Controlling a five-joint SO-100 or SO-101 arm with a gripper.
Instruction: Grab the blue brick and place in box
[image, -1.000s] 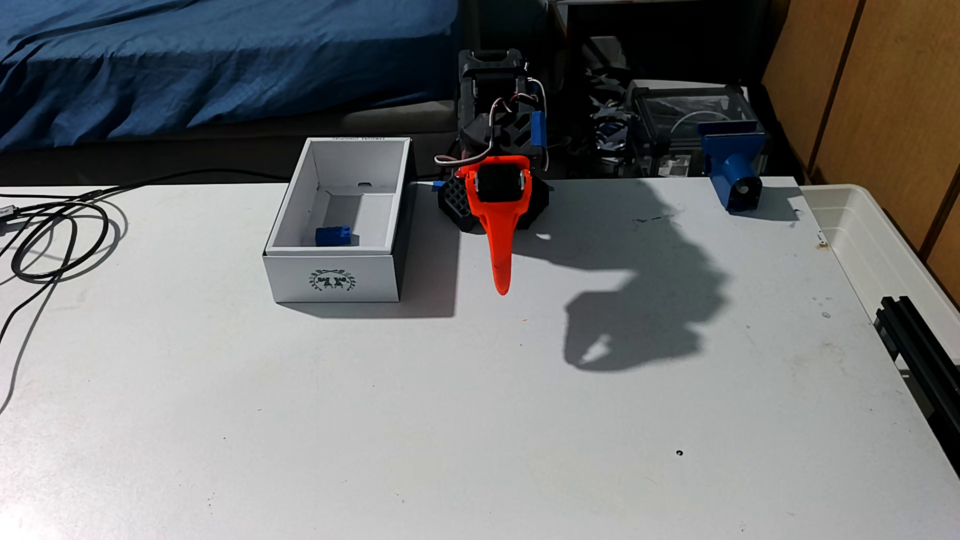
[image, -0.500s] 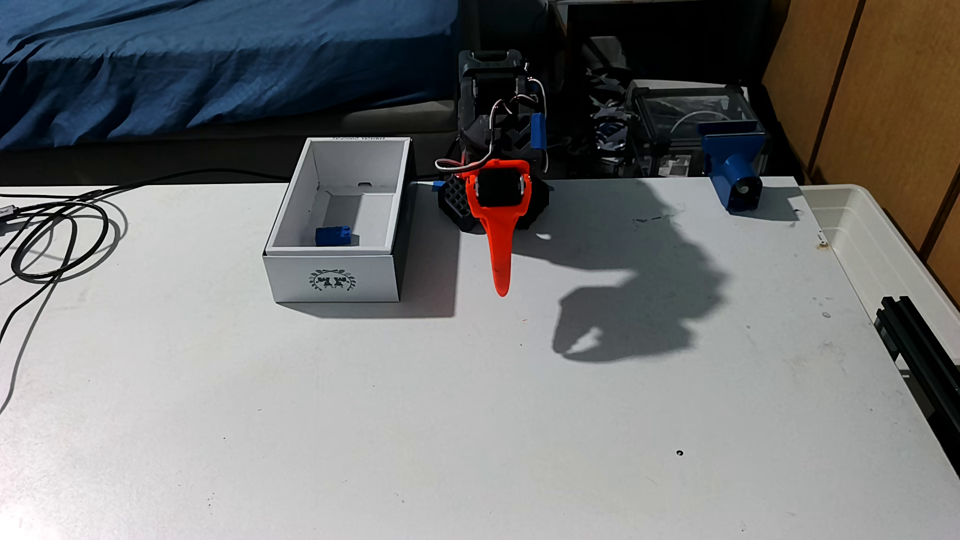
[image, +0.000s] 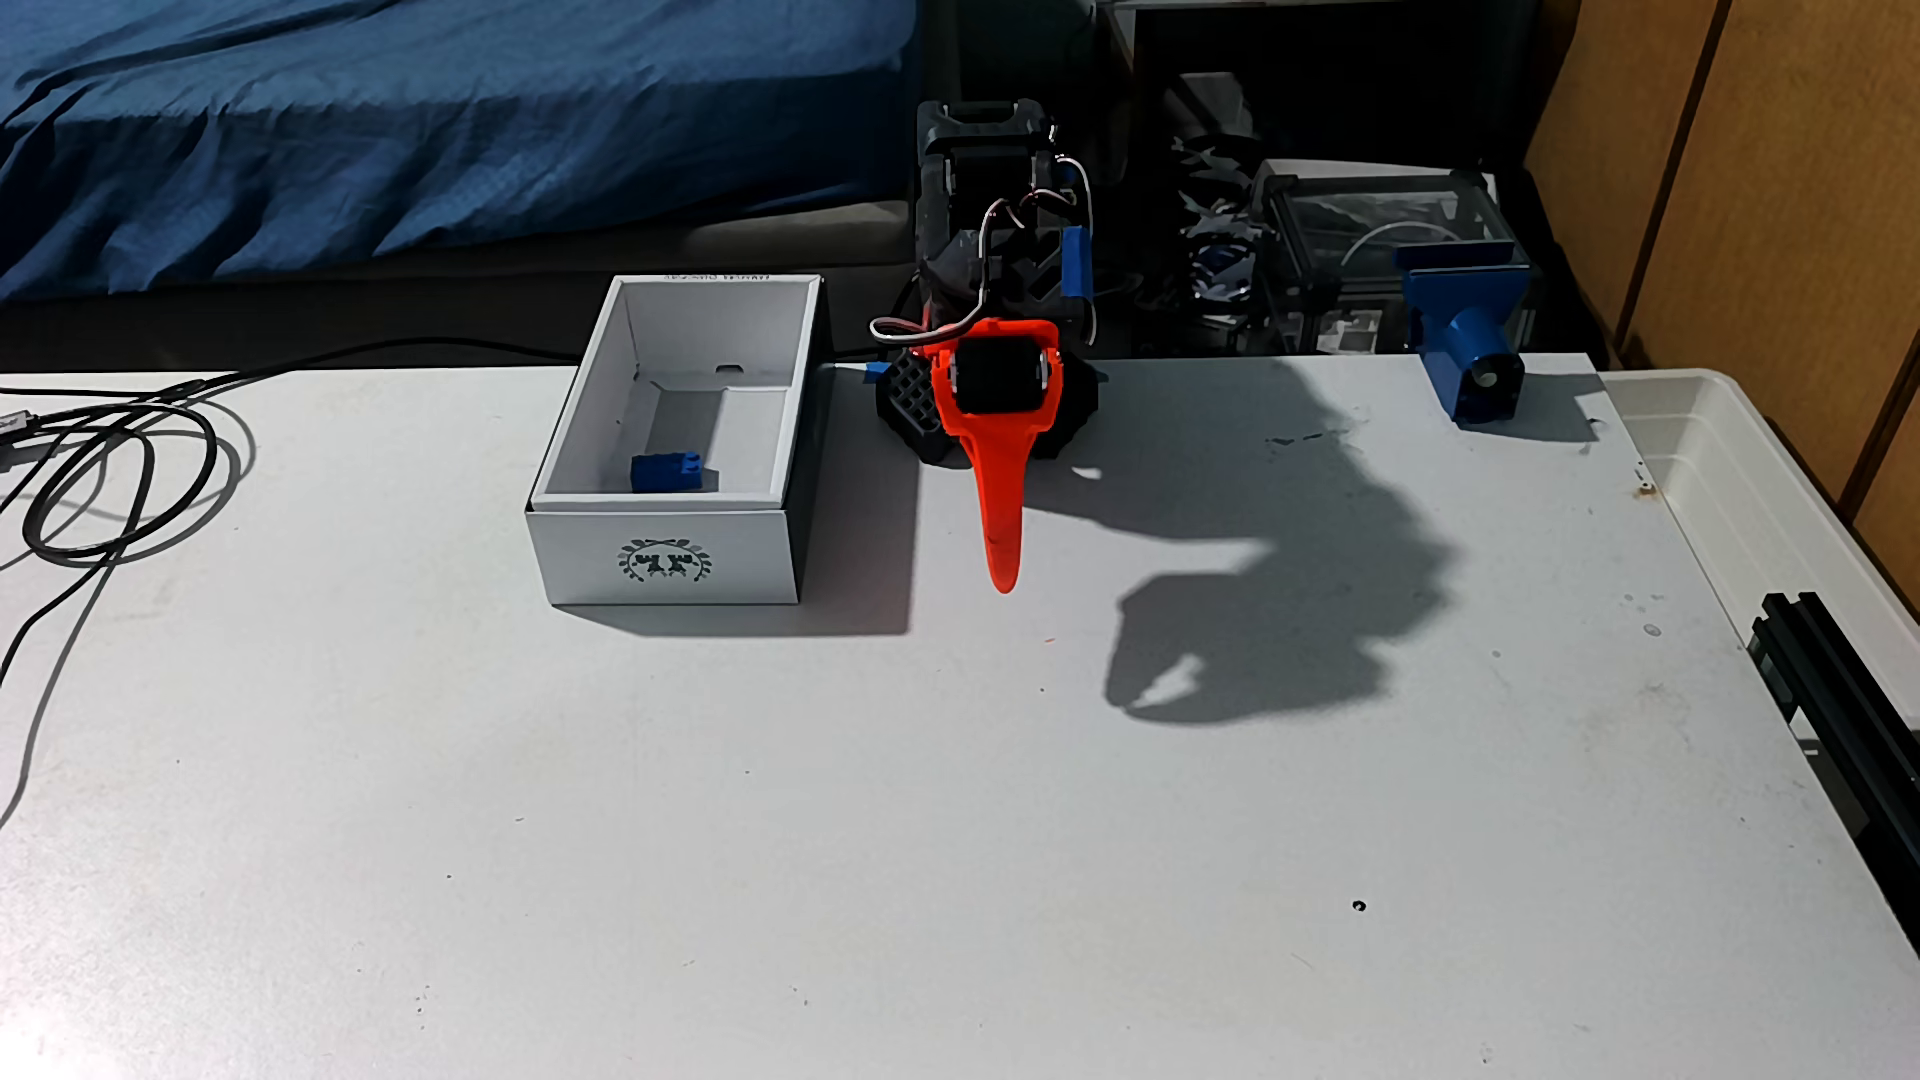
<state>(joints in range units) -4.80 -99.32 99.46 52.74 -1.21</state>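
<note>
The blue brick (image: 667, 473) lies on the floor of the box (image: 665, 561), near its front wall with the dark wreath emblem, at the left of the fixed view. My gripper (image: 1004, 579) hangs to the right of the box, apart from it, its orange finger pointing down at the table. The black finger is hidden behind the orange one. The gripper's shadow on the table shows just a thin sliver of light between the fingers, so they stand shut. Nothing is held.
A coiled black cable (image: 114, 467) lies at the table's left edge. A blue clamp-like part (image: 1470, 348) sits at the back right, a translucent white tub (image: 1745, 488) beyond the right edge, and a black rail (image: 1839, 685) at the right.
The arm dipped slightly and its shadow slid left across the table during the first half second. Since then nothing has moved. The brick has stayed in the box.
</note>
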